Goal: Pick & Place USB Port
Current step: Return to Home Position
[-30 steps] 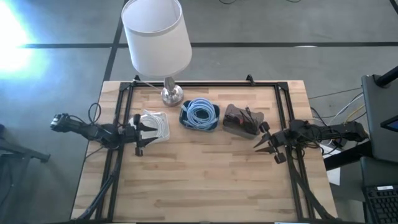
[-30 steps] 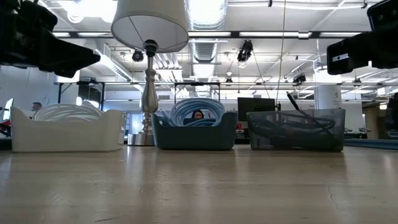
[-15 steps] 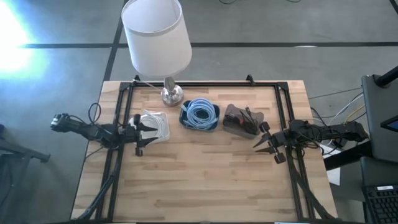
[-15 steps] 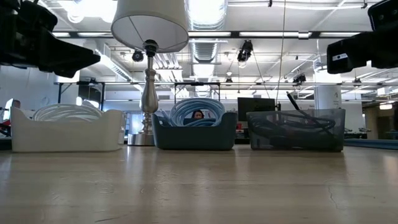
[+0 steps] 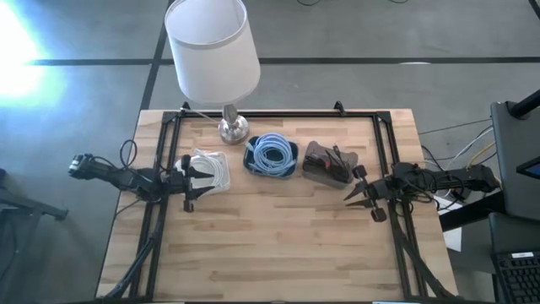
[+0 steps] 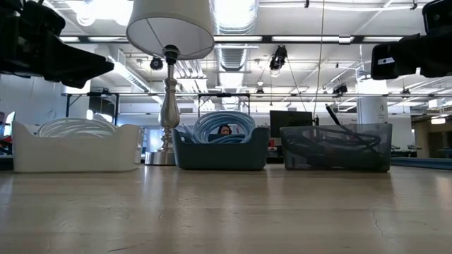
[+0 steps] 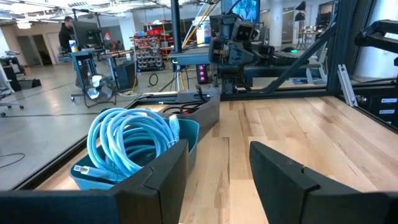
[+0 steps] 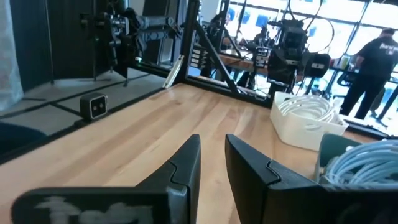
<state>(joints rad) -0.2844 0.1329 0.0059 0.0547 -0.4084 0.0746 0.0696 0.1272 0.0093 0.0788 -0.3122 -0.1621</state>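
Wood tabletop (image 5: pixel 270 253) has a white bin (image 6: pixel 74 156), blue bin (image 6: pixel 220 158) and dark bin (image 6: pixel 335 161) near its far edge. The left gripper (image 5: pixel 192 181) by the left edge and right gripper (image 5: pixel 359 195) by the right edge have fingers apart, holding nothing.

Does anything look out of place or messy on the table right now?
Nothing spilled. One dark cable end pokes above the rim of the grey bin, and the blue cable coil heaps over the blue bin. Left gripper and right gripper hang open, empty.

Coiled cables (image 5: pixel 272 154) in matching bins (image 6: pixel 221 156) (three)

White bin (image 6: pixel 74 156); blue bin (image 6: pixel 222 158) (blue cable (image 5: pixel 272 153))
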